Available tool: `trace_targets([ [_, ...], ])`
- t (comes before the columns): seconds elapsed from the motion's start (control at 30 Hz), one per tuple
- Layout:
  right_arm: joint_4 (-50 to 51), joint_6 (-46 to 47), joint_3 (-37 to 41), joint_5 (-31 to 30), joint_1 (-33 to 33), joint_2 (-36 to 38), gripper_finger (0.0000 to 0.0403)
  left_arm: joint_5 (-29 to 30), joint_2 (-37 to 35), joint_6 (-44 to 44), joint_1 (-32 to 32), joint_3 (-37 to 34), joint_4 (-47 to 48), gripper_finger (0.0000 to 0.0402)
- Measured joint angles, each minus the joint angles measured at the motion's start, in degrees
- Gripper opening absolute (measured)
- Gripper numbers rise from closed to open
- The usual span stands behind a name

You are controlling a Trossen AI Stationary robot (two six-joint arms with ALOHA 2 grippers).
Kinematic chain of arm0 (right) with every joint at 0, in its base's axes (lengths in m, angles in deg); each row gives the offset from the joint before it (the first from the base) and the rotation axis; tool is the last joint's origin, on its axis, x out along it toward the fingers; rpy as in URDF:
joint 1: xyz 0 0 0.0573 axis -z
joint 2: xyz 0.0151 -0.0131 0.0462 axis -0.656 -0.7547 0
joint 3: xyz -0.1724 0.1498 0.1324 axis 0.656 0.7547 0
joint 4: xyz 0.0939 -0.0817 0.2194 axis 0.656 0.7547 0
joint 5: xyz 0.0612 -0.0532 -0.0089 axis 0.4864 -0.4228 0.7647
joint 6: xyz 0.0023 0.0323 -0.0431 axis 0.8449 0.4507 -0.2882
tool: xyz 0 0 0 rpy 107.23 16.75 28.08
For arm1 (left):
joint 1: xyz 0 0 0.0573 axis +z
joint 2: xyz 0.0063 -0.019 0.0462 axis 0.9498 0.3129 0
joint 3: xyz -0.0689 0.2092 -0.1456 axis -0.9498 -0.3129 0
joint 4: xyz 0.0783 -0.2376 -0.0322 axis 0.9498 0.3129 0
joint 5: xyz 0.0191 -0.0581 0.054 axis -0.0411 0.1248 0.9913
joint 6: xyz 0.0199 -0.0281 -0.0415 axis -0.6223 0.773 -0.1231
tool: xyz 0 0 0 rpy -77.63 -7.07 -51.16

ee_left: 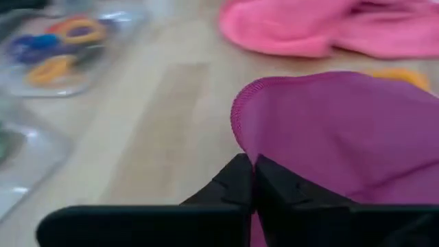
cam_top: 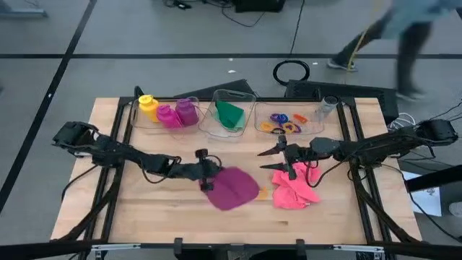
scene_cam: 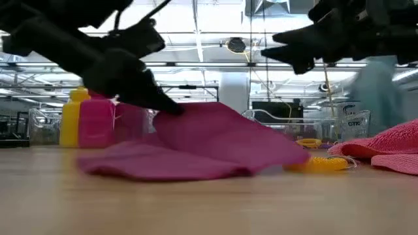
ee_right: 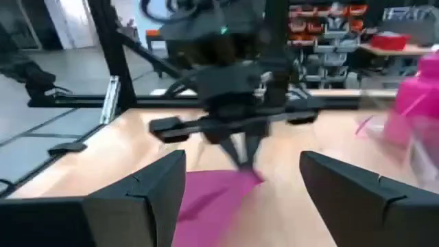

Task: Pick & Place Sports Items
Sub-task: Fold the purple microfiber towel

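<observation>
A magenta cloth point(cam_top: 234, 188) lies on the table's middle, and my left gripper point(cam_top: 209, 178) is shut on its left edge. A pink cloth point(cam_top: 294, 189) lies bunched to its right. My right gripper point(cam_top: 268, 159) is open and empty, just far-left of the pink cloth and raised off the table point(scene_cam: 294, 52). A yellow ring point(scene_cam: 320, 163) lies on the table between the two cloths. At the back, clear bins hold a yellow bottle point(cam_top: 148, 106), magenta and purple bottles point(cam_top: 177, 113), a green cloth point(cam_top: 229, 114) and coloured rings point(cam_top: 286, 123). My left gripper pinches the magenta cloth's hemmed edge point(ee_left: 241, 130) between its two shut fingers point(ee_left: 274, 189), coming slanting down from the table's left. That edge is raised off the table point(scene_cam: 175, 112). The rest of the cloth slopes down and lies on the wood.
Three clear bins point(cam_top: 216, 130) stand in a row along the far edge. Black frame rails point(cam_top: 355, 137) run down the table's two sides. A person point(cam_top: 411, 43) walks on the floor beyond the table's far right corner. Bare wood lies along the near edge.
</observation>
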Motion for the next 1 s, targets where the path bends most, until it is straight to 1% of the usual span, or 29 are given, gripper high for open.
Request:
trace_targets([
  [0.1,-1.7,3.2,0.0,0.2,-0.1,-3.1,0.021,2.6,0.0,1.9,1.2,0.0,-0.4,0.0003],
  [0.23,-3.0,7.8,0.0,-0.2,-0.3,-8.7,0.021,6.0,0.0,1.9,1.7,0.0,-0.7,0.0004],
  [0.37,-6.0,10.1,0.0,-4.6,-1.8,-15.2,0.021,7.7,0.0,1.6,1.4,0.0,-0.8,0.0001],
  [0.43,-8.9,10.2,0.0,-7.0,-2.6,-18.4,0.021,8.6,0.0,1.1,1.0,0.0,-1.2,0.0002],
  [0.57,-15.1,10.2,0.0,-9.7,-3.6,-23.5,0.021,10.3,0.0,-0.2,-0.2,0.0,-2.1,0.0001],
  [0.63,-16.8,10.2,0.0,-11.2,-3.6,-24.8,0.021,11.5,0.0,-1.5,-1.0,0.0,-2.1,0.0002],
  [0.8,-16.3,10.7,0.0,-14.2,-3.6,-25.1,0.021,14.5,0.0,-2.9,-2.9,0.0,-2.1,0.0001],
  [1.0,-13.1,12.3,0.0,-14.5,-3.7,-25.1,0.021,17.9,0.0,-3.8,-4.3,0.0,-2.2,0.0002],
])
